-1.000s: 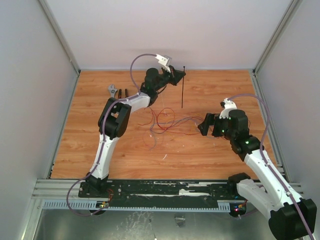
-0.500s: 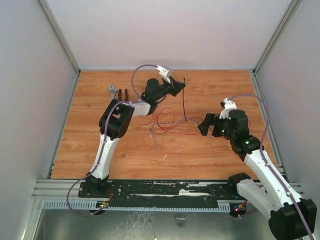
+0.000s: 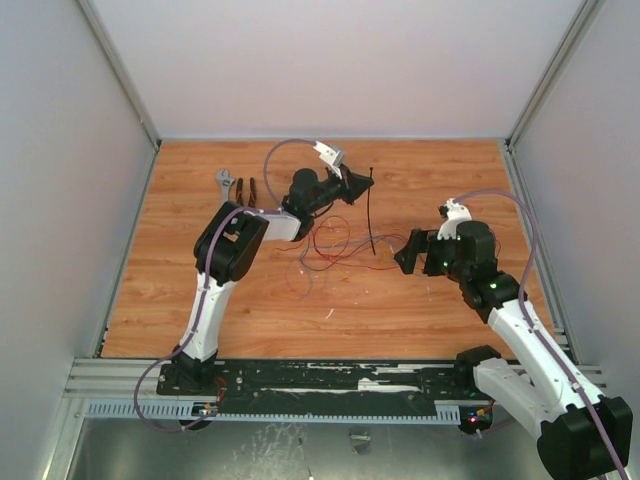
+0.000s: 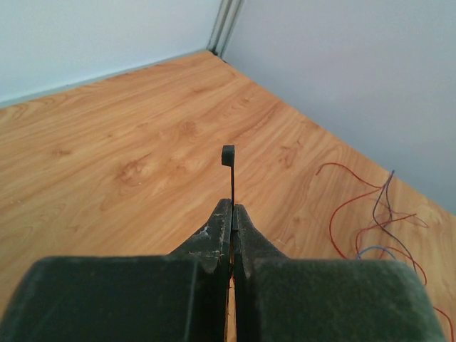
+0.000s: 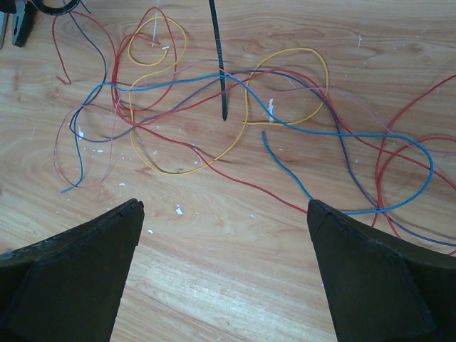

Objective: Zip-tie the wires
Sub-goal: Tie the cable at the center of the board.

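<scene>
Two grippers: left gripper (image 4: 231,206) clamped on thin dark plastic zip tie (image 3: 370,212); right gripper (image 3: 405,252) spread wide, holding nothing.
Zip tie: hangs upright, tip over the wires.
Wires: loose tangle of thin red, yellow and blue wires (image 5: 214,107), lying on wooden table (image 3: 450,180).

Colour check: warm orange-brown wood-grain worktop (image 3: 250,300), pale grey walls (image 3: 340,70).
The wires (image 5: 235,107) are red, maroon, purple, blue and yellow, the zip tie (image 5: 219,60) is black, the fingers (image 5: 71,278) are matte black, and the arms (image 3: 205,305) are white and black with lavender cables (image 3: 488,191).

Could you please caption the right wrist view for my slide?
Open right tool hovers over colored wires, with the zip tie hanging among them.
</scene>
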Robot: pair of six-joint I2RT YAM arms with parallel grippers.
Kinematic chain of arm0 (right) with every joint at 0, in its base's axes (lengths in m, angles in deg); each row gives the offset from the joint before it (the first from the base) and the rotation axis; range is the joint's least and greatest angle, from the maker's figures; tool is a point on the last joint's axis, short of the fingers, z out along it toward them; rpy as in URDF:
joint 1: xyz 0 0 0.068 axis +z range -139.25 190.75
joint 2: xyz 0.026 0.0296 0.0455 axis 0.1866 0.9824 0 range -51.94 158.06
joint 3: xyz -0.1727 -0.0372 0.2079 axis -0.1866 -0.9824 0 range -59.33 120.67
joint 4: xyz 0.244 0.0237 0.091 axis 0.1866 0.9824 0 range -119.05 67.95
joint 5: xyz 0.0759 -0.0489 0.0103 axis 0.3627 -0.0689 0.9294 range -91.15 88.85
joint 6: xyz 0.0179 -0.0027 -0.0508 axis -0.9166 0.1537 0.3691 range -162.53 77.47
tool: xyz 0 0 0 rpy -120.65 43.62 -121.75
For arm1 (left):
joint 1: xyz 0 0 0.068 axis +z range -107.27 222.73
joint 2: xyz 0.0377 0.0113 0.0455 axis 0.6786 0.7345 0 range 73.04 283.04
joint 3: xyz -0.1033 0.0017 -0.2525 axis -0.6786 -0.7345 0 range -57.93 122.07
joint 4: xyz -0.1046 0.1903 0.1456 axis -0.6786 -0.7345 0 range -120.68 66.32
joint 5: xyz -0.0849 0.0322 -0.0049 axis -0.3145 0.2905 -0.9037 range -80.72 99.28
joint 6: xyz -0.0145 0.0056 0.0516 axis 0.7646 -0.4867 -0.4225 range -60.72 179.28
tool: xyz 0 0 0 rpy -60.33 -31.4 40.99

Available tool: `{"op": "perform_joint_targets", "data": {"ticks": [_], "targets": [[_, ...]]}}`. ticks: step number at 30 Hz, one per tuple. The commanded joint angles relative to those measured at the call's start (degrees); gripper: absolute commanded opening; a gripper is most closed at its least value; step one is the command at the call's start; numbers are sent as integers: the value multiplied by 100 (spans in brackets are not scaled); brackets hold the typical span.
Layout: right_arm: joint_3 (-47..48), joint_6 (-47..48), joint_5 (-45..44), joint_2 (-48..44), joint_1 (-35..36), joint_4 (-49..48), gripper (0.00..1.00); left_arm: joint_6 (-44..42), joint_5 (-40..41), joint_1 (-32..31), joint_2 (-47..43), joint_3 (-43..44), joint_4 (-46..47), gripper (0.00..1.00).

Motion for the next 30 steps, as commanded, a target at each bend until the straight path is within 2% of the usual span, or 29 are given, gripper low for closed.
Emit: {"op": "perform_joint_targets", "data": {"ticks": [1, 16, 30], "targets": [[-46, -85, 114, -47, -49, -115, 99, 66, -25, -79, -324, -247, 493, 0], [-260, -244, 1094, 318, -42, -275, 99, 120, 19, -254, -599, -862, 795, 0], [-659, -477, 1603, 481, 22, -565, 99, 129, 177, -389, -690, -1187, 945, 0]]}}
